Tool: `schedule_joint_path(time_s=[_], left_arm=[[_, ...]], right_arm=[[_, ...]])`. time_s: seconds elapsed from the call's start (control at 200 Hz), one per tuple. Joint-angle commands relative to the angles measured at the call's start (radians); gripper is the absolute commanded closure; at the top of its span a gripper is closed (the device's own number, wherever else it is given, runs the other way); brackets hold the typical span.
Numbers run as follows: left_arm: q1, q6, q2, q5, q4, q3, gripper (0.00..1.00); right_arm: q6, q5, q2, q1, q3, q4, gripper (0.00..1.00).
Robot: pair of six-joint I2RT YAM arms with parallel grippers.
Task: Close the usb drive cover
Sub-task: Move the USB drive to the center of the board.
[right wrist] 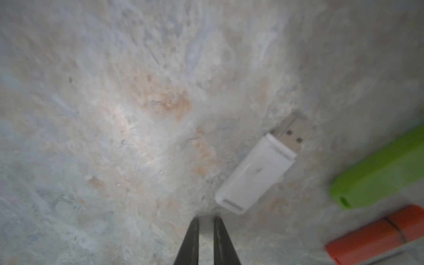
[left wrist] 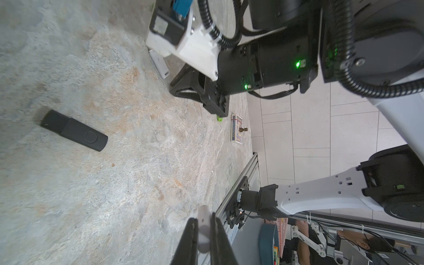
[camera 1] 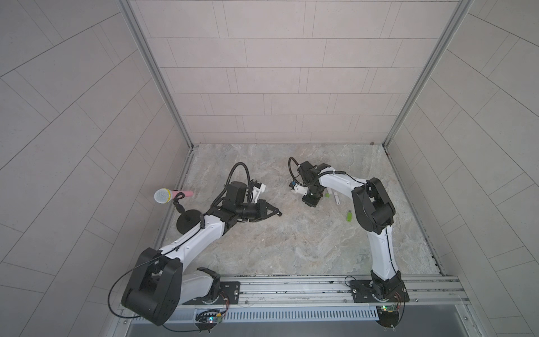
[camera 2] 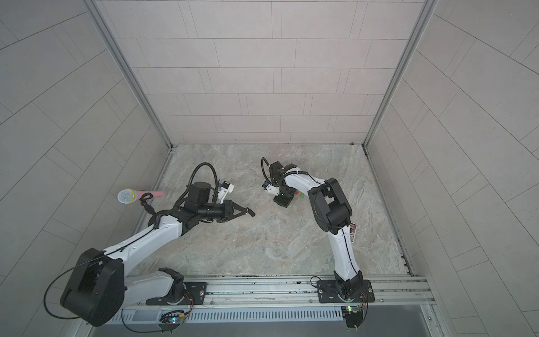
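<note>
A white usb drive [right wrist: 255,171] lies flat on the stone table with its metal plug bare. It also shows beside the right arm's fingers as the same white drive [left wrist: 159,63]. My right gripper [right wrist: 204,219] points down at the table, its tips just beside the drive's butt end. Its jaws are slightly open and do not hold the drive. From above, the right gripper [camera 1: 310,201] hides its own fingertips. My left gripper [left wrist: 204,218] hovers over mid-table, shut on a small white rounded piece, seemingly the cover [left wrist: 203,226]. In both top views the left gripper [camera 1: 278,214] [camera 2: 251,212] points right.
A green drive [right wrist: 378,169] and an orange one [right wrist: 371,238] lie close to the white drive. A black swivel drive [left wrist: 73,130] rests apart. A matchbox [left wrist: 236,132], a microphone on its stand [camera 1: 163,196] and the front rail [camera 1: 291,287] border the area.
</note>
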Motion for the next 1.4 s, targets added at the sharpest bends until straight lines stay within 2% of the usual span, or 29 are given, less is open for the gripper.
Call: schedule_joint_path(time_s=[0.0,0.135,0.255,0.675,0.806,1.236,1.391], left_arm=[[0.007,0.016,-0.040,-0.023,-0.021,-0.022,0.89],[0.007,0.012,-0.055,-0.033,-0.026,-0.033,0.89],[0.007,0.012,-0.054,-0.034,-0.031,-0.026,0.89],[0.009,0.022,-0.042,-0.027,-0.039,-0.016,0.89],[0.010,0.024,-0.036,-0.027,-0.040,-0.015,0.89],[0.010,0.028,-0.013,-0.020,-0.035,-0.008,0.89],[0.012,0.030,-0.009,-0.018,-0.035,-0.003,0.89]], right_arm=[[0.051,0.014,0.005,0.014,-0.045,-0.023,0.77],[0.154,0.027,0.010,0.012,0.026,-0.039,0.64],[0.213,0.008,0.046,0.010,0.089,-0.061,0.58],[0.321,0.089,0.192,0.007,0.290,-0.153,0.54],[0.306,0.083,0.222,0.007,0.345,-0.177,0.51],[0.097,0.084,0.353,0.021,0.537,-0.305,0.48],[0.079,0.037,0.358,0.020,0.526,-0.323,0.60]])
